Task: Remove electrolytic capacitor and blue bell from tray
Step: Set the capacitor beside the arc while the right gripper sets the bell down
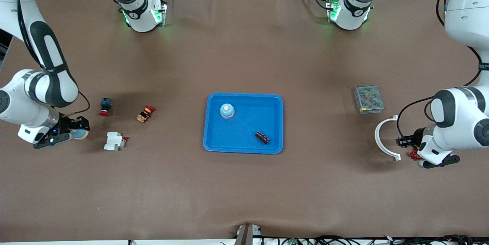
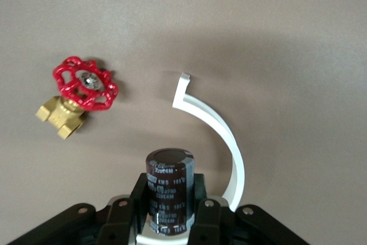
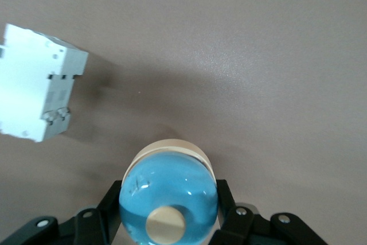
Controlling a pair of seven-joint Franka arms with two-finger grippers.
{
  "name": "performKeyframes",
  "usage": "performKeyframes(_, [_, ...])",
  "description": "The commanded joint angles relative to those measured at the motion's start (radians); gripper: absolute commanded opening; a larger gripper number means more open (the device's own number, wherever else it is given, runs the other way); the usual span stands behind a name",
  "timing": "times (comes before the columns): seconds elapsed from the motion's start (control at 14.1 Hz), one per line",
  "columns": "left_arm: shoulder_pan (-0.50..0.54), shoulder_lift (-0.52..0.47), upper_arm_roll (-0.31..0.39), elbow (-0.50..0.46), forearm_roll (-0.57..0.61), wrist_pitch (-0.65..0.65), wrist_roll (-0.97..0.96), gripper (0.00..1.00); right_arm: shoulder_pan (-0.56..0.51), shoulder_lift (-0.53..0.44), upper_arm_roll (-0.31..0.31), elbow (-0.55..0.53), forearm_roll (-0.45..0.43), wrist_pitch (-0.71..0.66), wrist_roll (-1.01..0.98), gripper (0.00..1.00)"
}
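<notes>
My left gripper (image 1: 405, 141) is shut on a dark brown capacitor (image 2: 170, 190), low over the table at the left arm's end. My right gripper (image 1: 78, 130) is shut on a blue bell (image 3: 168, 196) with a cream button, low over the table at the right arm's end. In the wrist views, black fingers (image 2: 200, 196) press the capacitor's sides and black fingers (image 3: 225, 199) press the bell's sides. A blue tray (image 1: 244, 98) sits mid-table. In it lie another blue bell (image 1: 227, 111) and another dark capacitor (image 1: 262, 137).
A white curved piece (image 1: 382, 138) and a red-handled brass valve (image 2: 83, 87) lie by my left gripper, with a metal mesh box (image 1: 368, 99) farther off. A white breaker (image 1: 114, 141), a red push button (image 1: 105, 106) and an orange switch (image 1: 145, 113) lie near my right gripper.
</notes>
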Motion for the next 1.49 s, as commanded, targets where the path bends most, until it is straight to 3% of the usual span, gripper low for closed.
performKeyframes(0.0, [0.005,0.016,-0.003,-0.008,0.022,0.042,0.015,0.07,-0.031,0.021,0.017,-0.002,0.001,0.03,-0.016,0.0])
performKeyframes(0.78, [0.029,0.054,-0.001,-0.037,0.023,0.106,0.015,0.07,-0.063,0.095,0.018,0.002,0.001,0.087,-0.018,0.0])
performKeyframes(0.85, [0.029,0.054,-0.003,-0.036,0.022,0.106,0.015,0.07,-0.065,0.095,0.018,0.002,0.001,0.087,-0.018,0.36])
performKeyframes(0.92, [0.029,0.054,-0.003,-0.036,0.022,0.108,0.015,0.07,-0.065,0.095,0.018,0.002,0.003,0.087,-0.013,0.99])
performKeyframes(1.06, [0.028,0.056,-0.003,-0.036,0.022,0.109,0.015,0.11,-0.074,0.093,0.02,0.005,0.003,0.079,-0.015,1.0])
performKeyframes(1.13, [0.028,0.056,-0.003,-0.036,0.023,0.109,0.015,0.22,-0.076,0.087,0.021,0.009,0.003,0.073,-0.015,1.0])
performKeyframes(1.21, [0.028,0.056,-0.003,-0.033,0.023,0.109,0.015,0.43,-0.074,0.08,0.021,0.018,0.003,0.057,-0.013,1.0])
performKeyframes(1.28, [0.028,0.058,-0.003,-0.031,0.022,0.109,0.015,0.8,-0.074,0.073,0.024,0.037,0.004,0.012,-0.013,1.0])
performKeyframes(1.35, [0.028,0.056,-0.003,-0.031,0.022,0.109,0.015,1.0,-0.074,0.067,0.024,0.07,0.004,-0.049,-0.013,1.0])
performKeyframes(1.42, [0.022,0.048,-0.003,-0.03,0.02,0.108,-0.004,1.0,-0.071,0.063,0.024,0.11,0.01,-0.115,-0.012,1.0])
